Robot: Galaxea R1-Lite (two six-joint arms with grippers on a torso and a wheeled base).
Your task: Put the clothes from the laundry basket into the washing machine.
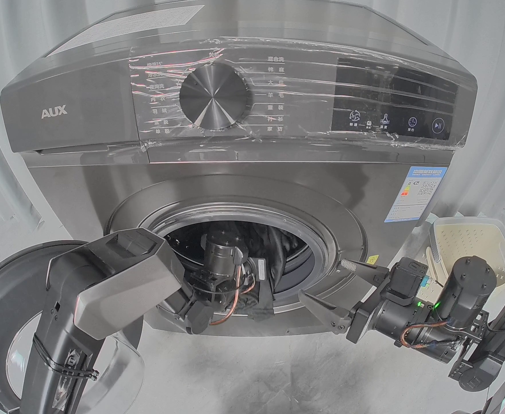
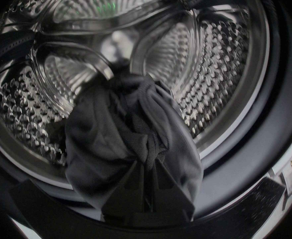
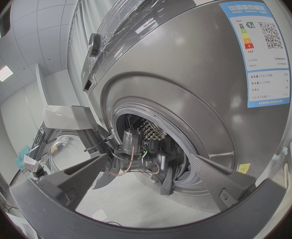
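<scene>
Left gripper (image 2: 149,165): sat inside the round port of the silver-grey front-loading washing machine (image 1: 252,173), fingers clamped on a bunched dark grey cloth garment (image 2: 119,133), which hung at the mouth of the perforated steel drum (image 2: 219,67). Right gripper (image 1: 324,280): fingers spread wide and holding nothing, before the machine's lower front, near the white perforated plastic laundry basket (image 1: 476,242)

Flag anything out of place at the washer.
A tail of the dark garment droops out over the lower rim of the door opening, while the left gripper holds the rest bunched inside the drum; it might catch when the door shuts. Wrinkled protective film covers the control panel.
</scene>
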